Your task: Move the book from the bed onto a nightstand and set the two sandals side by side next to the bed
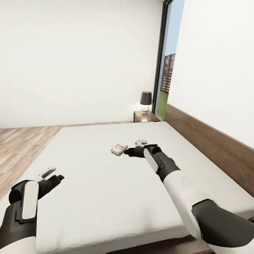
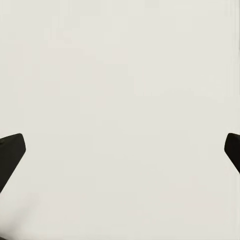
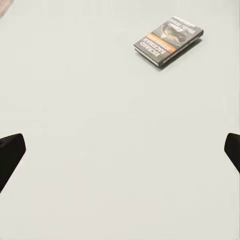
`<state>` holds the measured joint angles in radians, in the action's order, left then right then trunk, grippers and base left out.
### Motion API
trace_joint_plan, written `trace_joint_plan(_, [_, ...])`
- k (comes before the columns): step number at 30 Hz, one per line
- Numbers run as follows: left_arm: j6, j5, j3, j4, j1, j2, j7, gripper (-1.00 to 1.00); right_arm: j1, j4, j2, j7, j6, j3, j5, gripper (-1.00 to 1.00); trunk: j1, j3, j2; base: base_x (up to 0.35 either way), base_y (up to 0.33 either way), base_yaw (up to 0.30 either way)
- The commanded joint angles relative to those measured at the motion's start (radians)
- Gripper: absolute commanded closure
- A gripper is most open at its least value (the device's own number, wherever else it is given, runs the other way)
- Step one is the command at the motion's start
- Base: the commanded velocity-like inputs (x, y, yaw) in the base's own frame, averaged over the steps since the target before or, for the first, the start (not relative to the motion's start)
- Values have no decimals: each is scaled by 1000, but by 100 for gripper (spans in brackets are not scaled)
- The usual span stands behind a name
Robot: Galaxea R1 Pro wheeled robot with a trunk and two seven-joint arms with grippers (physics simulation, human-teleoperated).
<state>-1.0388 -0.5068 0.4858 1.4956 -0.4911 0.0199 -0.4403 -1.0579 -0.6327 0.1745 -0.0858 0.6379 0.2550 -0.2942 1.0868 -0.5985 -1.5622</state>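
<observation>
The book (image 1: 119,148), a thin dark paperback with an orange band, lies flat on the white mattress of the bed (image 1: 106,190), near its middle toward the headboard. My right gripper (image 1: 135,147) hovers just beside the book, open and holding nothing. In the right wrist view the book (image 3: 168,40) lies ahead of the spread fingertips (image 3: 11,152), apart from them. My left gripper (image 1: 53,175) is open over the mattress near the bed's left edge, and its fingertips (image 2: 10,152) frame bare white sheet. The nightstand (image 1: 145,116) stands beyond the bed's far corner. The sandals are out of view.
A dark-shaded lamp (image 1: 145,101) stands on the nightstand. The wooden headboard (image 1: 215,150) runs along the right wall. A tall window (image 1: 168,70) opens behind the nightstand. Wood floor (image 1: 21,148) lies to the left of the bed.
</observation>
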Motion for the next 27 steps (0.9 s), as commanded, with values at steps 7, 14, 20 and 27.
trace_joint_plan(7, [-8,-11,-43,45,-1,4,-5,-100,-197,183,0,6,-15,-9,1,-100,0,-11,-1,0,0,5])
trace_joint_plan(14, [-8,-10,-102,57,-1,6,-7,-100,-264,285,0,10,-82,-13,0,-100,0,-22,-1,0,0,0])
trace_joint_plan(20, [-8,-10,-111,60,-1,5,-7,-100,-265,305,0,11,-157,-12,1,-100,0,-31,-1,0,0,0])
trace_joint_plan(27, [-8,-10,-114,61,-1,6,-8,-100,-255,323,0,12,-188,-12,1,-100,0,-42,-1,0,0,0])
